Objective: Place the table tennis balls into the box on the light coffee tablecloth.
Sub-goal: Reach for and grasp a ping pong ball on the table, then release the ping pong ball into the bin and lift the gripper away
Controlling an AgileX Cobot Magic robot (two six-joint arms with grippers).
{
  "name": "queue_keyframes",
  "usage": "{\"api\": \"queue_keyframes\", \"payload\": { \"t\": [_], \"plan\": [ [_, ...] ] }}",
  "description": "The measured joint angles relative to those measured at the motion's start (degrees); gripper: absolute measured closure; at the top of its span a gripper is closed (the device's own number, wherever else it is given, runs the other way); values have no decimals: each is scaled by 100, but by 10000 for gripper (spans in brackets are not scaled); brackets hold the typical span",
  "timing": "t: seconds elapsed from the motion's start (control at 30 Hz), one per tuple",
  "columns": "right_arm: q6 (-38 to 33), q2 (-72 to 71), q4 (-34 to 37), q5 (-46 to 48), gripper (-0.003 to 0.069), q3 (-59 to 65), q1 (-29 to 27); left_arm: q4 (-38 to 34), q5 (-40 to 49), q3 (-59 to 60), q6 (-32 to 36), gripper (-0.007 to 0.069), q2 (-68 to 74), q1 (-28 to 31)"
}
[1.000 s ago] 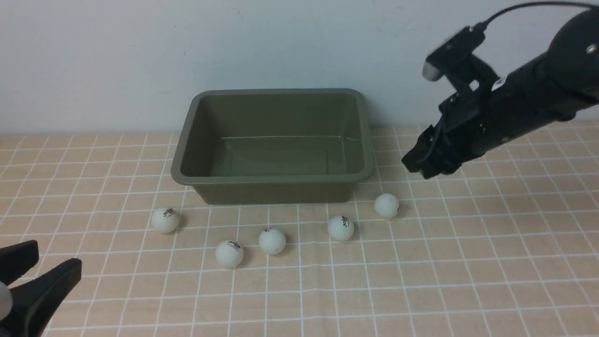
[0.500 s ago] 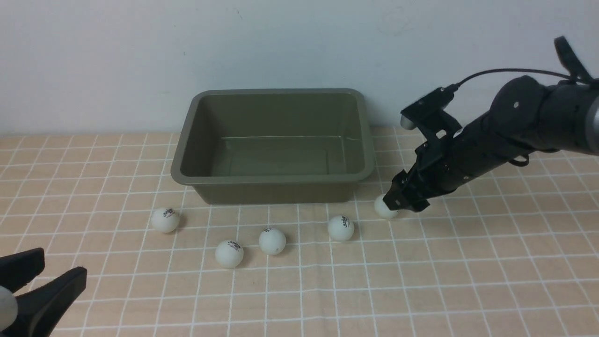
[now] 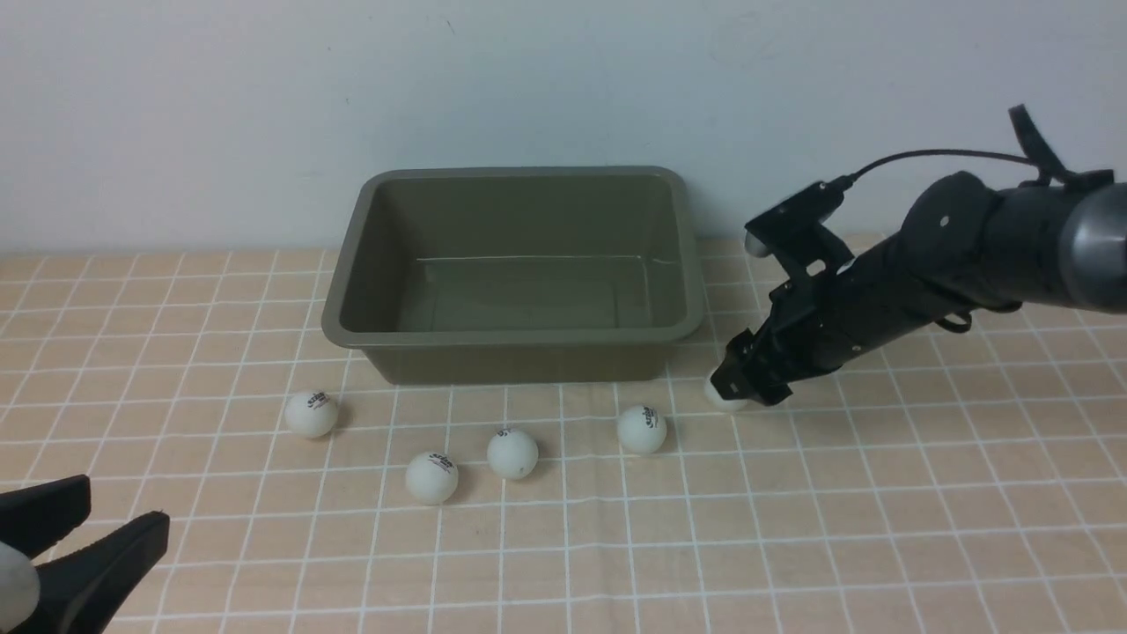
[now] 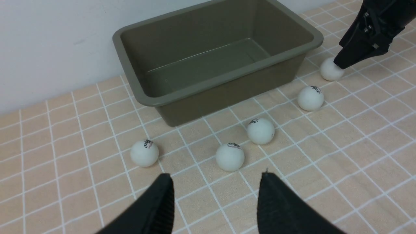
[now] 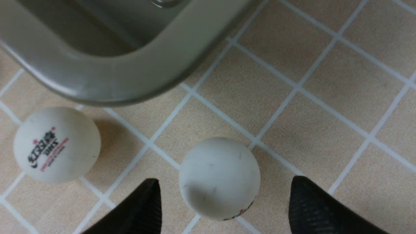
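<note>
So I'm watching the feeds, and my left gripper (image 3: 128, 504) is hovering over the near left corner with its jaws spread apart, gripping nothing. The light tan-peach tablecloth with the thin white grid (image 3: 880, 528) is lying under everything. The small white matte table tennis balls are all sitting on that cloth in front of the box, none inside it. Going across, I'm seeing the leftmost ball (image 3: 311, 414), then the second ball (image 3: 431, 477) and third ball (image 3: 512, 453) near each other, then the fourth ball (image 3: 641, 429). Behind them the rectangular olive-green plastic box (image 3: 511, 335) is sitting open-topped. The fifth ball (image 5: 219, 177) is resting just off the box's near right corner. My right gripper (image 3: 744, 387) is reaching down around it, released. In the right wrist view one finger is showing on each side of the ball, with a gap on both sides.
</note>
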Motion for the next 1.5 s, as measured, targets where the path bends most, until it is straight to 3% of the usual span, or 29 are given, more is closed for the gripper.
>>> {"api": "queue_keyframes", "payload": {
  "t": [0.3, 0.5, 0.7, 0.93, 1.0, 1.13, 1.3, 1.5],
  "plan": [
    [-30, 259, 166, -200, 186, 0, 107, 0, 6, 0, 0, 337, 0, 0],
    [-1, 285, -32, -450, 329, 0, 132, 0, 6, 0, 0, 337, 0, 0],
    [495, 279, -623, -384, 324, -106, 26, 0, 6, 0, 0, 337, 0, 0],
    [951, -112, -1017, 547, 324, -787, -414, 0, 6, 0, 0, 337, 0, 0],
    [894, -221, -926, 675, 324, -983, -416, 0, 6, 0, 0, 337, 0, 0],
    [120, -304, 71, 1101, 324, -1725, -176, 0, 6, 0, 0, 337, 0, 0],
    [-284, -9, 695, 1181, 324, -2060, 136, 0, 6, 0, 0, 337, 0, 0],
    [-649, 524, 834, 844, 324, -2121, 386, 0, 6, 0, 0, 337, 0, 0]
  ]
}}
